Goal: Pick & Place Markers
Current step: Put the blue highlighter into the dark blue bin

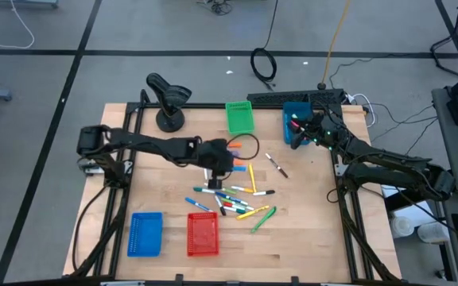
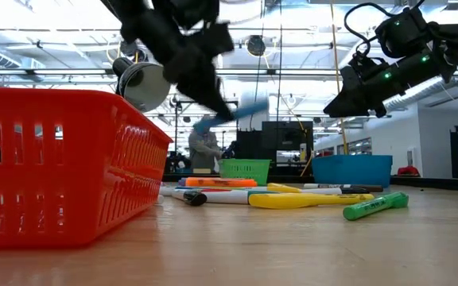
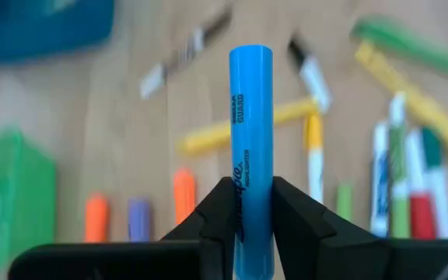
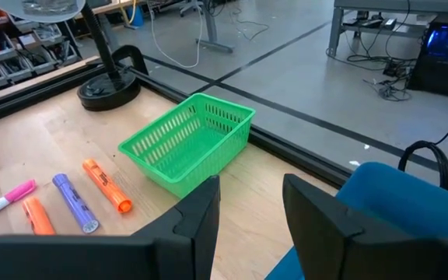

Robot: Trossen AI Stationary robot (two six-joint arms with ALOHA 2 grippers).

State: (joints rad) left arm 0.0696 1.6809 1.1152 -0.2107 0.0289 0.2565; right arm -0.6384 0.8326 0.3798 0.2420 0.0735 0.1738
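Note:
Several markers point(image 1: 233, 197) in many colours lie loose on the wooden table at its middle; they also show in the low view point(image 2: 293, 199). My left gripper point(image 1: 215, 167) hangs over the pile's far left part, shut on a light blue highlighter point(image 3: 251, 132), which also shows in the low view point(image 2: 237, 111). My right gripper point(image 1: 300, 131) is open and empty point(image 4: 251, 206), up over the dark blue basket point(image 1: 296, 119) at the far right. Orange, purple and pink markers point(image 4: 84, 194) lie on the table beside the green basket point(image 4: 189, 144). My left gripper pinches the blue highlighter's barrel point(image 3: 251, 204) between its two fingers point(image 3: 220, 210). The highlighter lies across the fingers and sticks out on both sides of their tips. It is lifted clear of the table, slightly tilted from level in the low view.
A green basket point(image 1: 239, 117) stands at the far middle, a blue basket point(image 1: 145, 233) and a red basket point(image 1: 203, 235) near the front edge. A black lamp-like stand point(image 1: 168, 99) is at the far left. Bare table lies at the front right.

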